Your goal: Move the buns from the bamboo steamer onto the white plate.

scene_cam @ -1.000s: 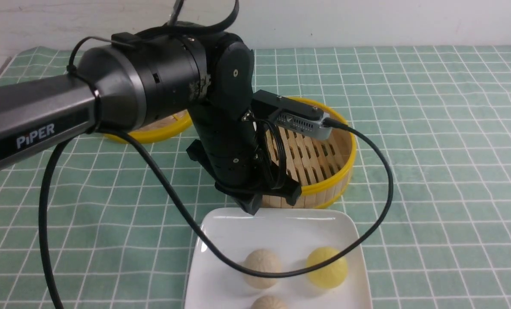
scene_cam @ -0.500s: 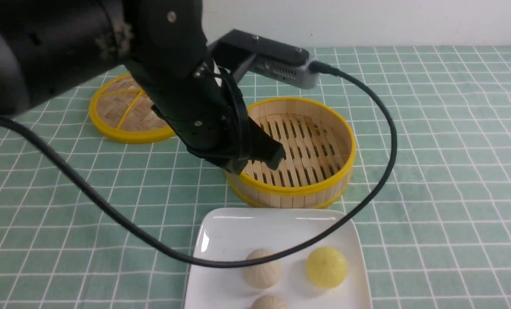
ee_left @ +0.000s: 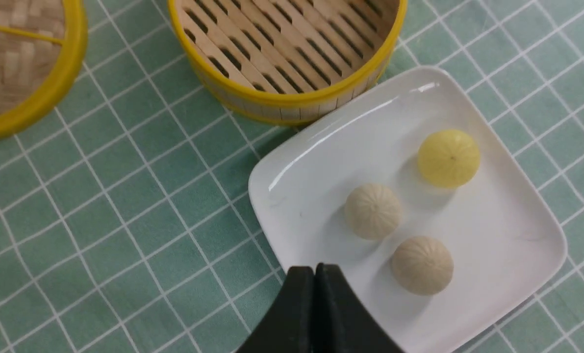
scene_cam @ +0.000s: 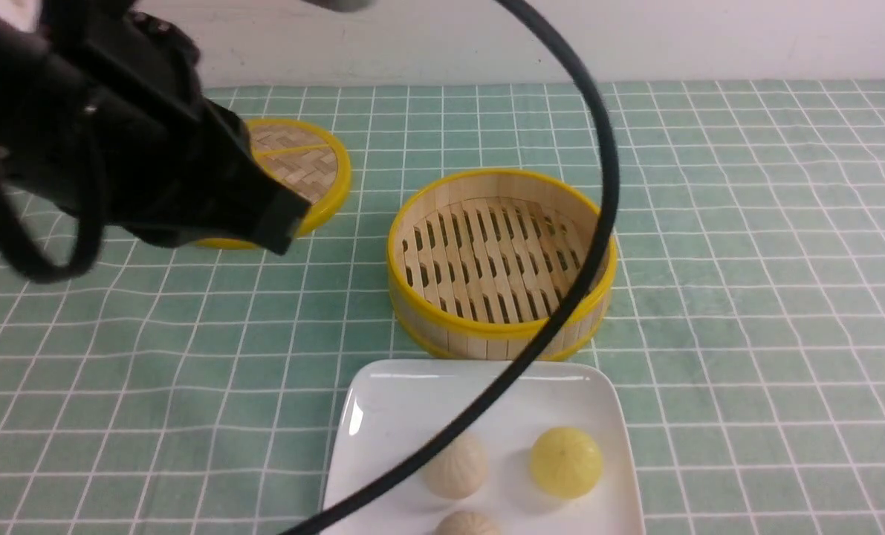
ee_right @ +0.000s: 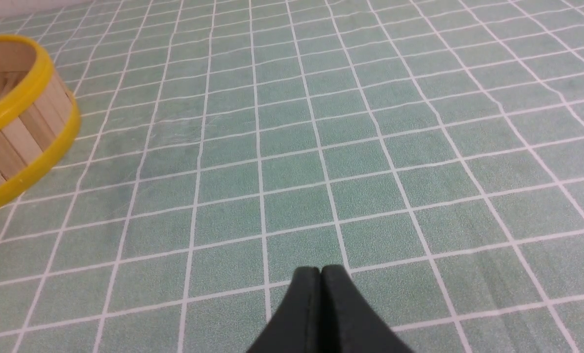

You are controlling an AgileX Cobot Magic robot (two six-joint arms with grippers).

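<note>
Front view, left to right: the left gripper [scene_cam: 279,223] is hanging raised in front of the woven lid [scene_cam: 316,160]; the left wrist view is showing its jaws pressed together, gripping nothing. The bamboo steamer [scene_cam: 487,345] is standing at centre, its slatted floor bare. Just beside it, the white plate [scene_cam: 412,401] is carrying the cream-white bun [scene_cam: 455,466], the beige bun [scene_cam: 466,524] and the pale yellow bun [scene_cam: 565,461], all apart. The right gripper [ee_right: 320,272] is hovering closed over the green checked cloth [ee_right: 370,147].

Left arm [scene_cam: 137,171], tapered tool [ee_left: 315,267] and cable [scene_cam: 610,182] are black
</note>
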